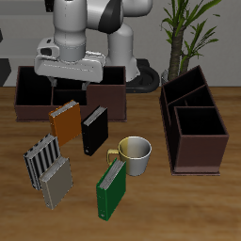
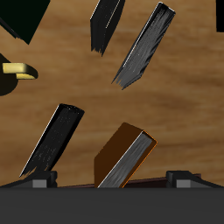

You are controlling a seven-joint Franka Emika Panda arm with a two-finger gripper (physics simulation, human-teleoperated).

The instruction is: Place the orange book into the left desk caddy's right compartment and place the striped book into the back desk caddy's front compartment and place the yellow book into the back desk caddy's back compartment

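Green book (image 1: 112, 189) is nearest; beyond the mug (image 1: 136, 153), the orange book (image 1: 65, 120) is targeted first. Claw (image 1: 71, 91) is held wide above it; descent is needed.

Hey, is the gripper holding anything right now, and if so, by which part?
Nothing is held. The gripper hangs open above the orange book, which stands on the table untouched.
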